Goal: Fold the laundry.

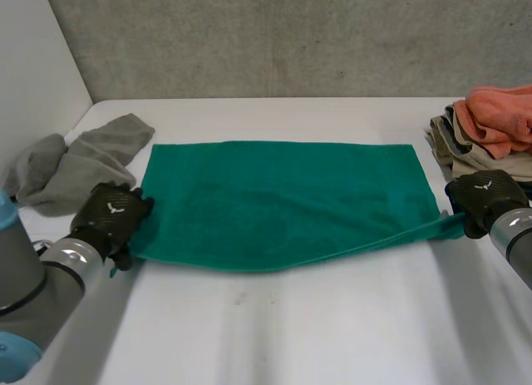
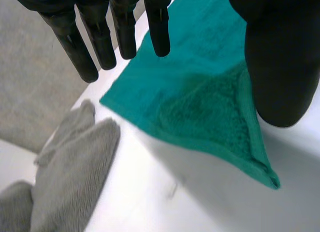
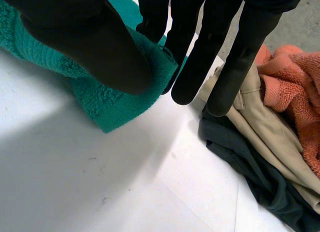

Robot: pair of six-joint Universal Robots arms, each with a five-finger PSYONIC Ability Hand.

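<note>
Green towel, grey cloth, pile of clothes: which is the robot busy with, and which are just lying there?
Busy with:
green towel, spread flat
right hand, pinching its near right corner
left hand, open at its near left corner

Just lying there:
grey cloth, crumpled beside the left hand
pile of clothes behind the right hand, orange towel on top

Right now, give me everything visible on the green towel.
The green towel is teal terry cloth with a looped pile and a hemmed edge. It is spread mostly flat on the white table, long side crosswise. Its near edge bows between the hands. The right hand pinches the near right corner between thumb and fingers, drawing it out to a point. The left hand is at the near left corner. A grey cloth lies close by its left end.
</note>
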